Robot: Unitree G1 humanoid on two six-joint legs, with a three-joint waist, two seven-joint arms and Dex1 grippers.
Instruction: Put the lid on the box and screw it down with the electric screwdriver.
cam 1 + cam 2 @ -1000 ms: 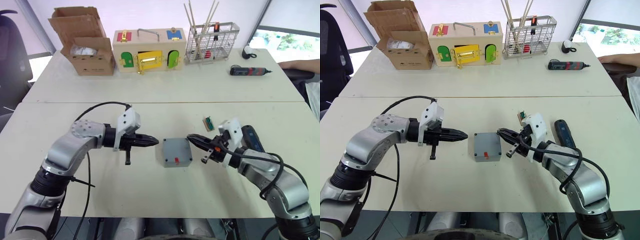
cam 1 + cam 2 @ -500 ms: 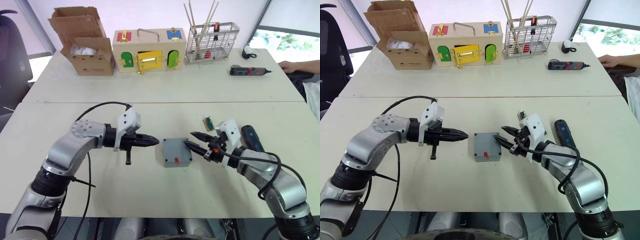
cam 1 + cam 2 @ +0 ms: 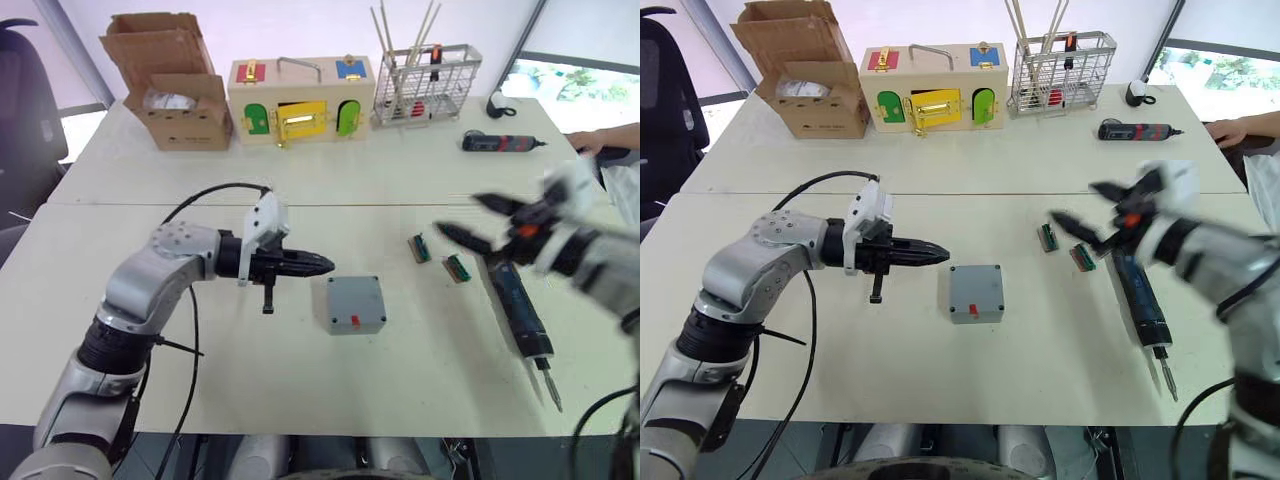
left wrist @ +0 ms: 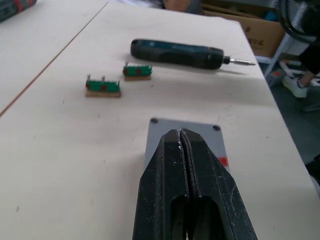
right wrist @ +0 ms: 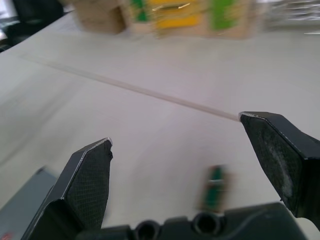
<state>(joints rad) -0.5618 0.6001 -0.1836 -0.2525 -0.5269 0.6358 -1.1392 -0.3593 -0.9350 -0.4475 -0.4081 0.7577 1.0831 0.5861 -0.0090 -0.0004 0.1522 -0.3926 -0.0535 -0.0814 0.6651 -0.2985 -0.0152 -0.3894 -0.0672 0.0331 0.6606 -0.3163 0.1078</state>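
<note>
Lid [image 3: 354, 297] sits on the grey box [image 3: 356, 318] mid-table, red mark facing front. Electric screwdriver [image 3: 515, 303] lies to its right beside 2 green parts [image 3: 419, 248]. Left gripper [image 3: 318, 264] jaws pressed together, empty; right gripper [image 3: 476, 221] jaws wide. Far back, a wire basket [image 3: 425, 72] holds sticks.

Two pale tables [image 3: 330, 170], black chair [image 3: 25, 90], bright window [image 3: 570, 75]

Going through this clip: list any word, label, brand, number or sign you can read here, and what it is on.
None can be read.
Cardboard box: small dark print low on its front, too small to read.
Box: a red mark on its side, no lettering to be made out.
Electric screwdriver: no legible marking.
Wooden box: coloured doors, no text.
</note>
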